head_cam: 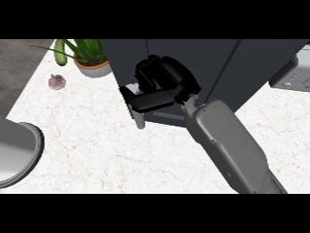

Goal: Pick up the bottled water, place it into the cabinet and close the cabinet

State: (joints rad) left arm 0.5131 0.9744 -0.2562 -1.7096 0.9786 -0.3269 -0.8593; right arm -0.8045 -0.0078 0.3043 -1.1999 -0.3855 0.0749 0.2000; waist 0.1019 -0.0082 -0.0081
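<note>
**Right hand up against the cabinet, bottle barely showing**

Upper middle of the frame: the dark cabinet (251,68) fills the space, and what it holds inside cannot be made out from this angle. The right hand (158,86) sits over its lower left corner, fingers curled in a clench around something pale — a small white bit peeks out at the hand's left edge, most likely the bottled water (132,87), though the hand hides nearly all of it. Just below, a light grey piece (138,117) hangs down at the cabinet's lower left edge; handle or door edge, I cannot tell which.

Upper left, a potted plant (90,57) stands beside the cabinet's left side, and a small purplish bulb-like thing (57,82) lies on the marble counter (117,159) well left of the hand. At the upper right edge, a grey-white appliance (305,68) is cut off by the frame.

Lower left — a big grey rounded shape (9,152), cut by the edge, with a black tip at 1 corner; whether that is the left hand is unclear.
</note>
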